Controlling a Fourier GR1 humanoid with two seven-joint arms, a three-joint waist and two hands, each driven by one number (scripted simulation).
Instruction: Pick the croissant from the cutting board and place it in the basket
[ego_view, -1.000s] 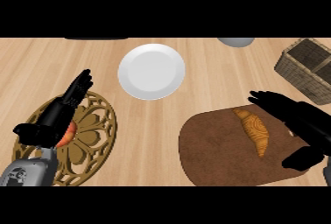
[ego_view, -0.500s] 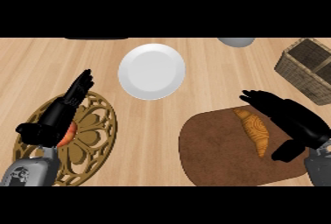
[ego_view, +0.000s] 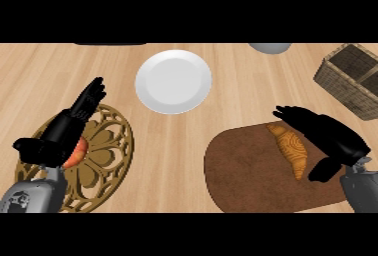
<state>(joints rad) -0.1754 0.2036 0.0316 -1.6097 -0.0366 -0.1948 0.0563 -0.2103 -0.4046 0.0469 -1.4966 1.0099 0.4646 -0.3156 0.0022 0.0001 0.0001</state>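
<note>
A golden croissant (ego_view: 292, 150) lies on the dark brown cutting board (ego_view: 251, 175) at the lower right. My right hand (ego_view: 328, 137) hovers over the croissant's right side, fingers spread above its far end and thumb near its near end, not closed round it. The wicker basket (ego_view: 351, 79) stands at the right edge, beyond the board. My left hand (ego_view: 65, 129) rests open at the left, fingers straight and pointing away, above an ornate round trivet (ego_view: 111, 160).
A white plate (ego_view: 174, 81) sits at the centre back. A grey round dish (ego_view: 270, 47) shows at the top edge. Something orange (ego_view: 76, 152) lies on the trivet, partly hidden under my left hand. Bare wooden counter (ego_view: 170, 150) separates trivet and board.
My right hand has moved left from the board's right edge to over the croissant. The left hand has stayed where it was.
</note>
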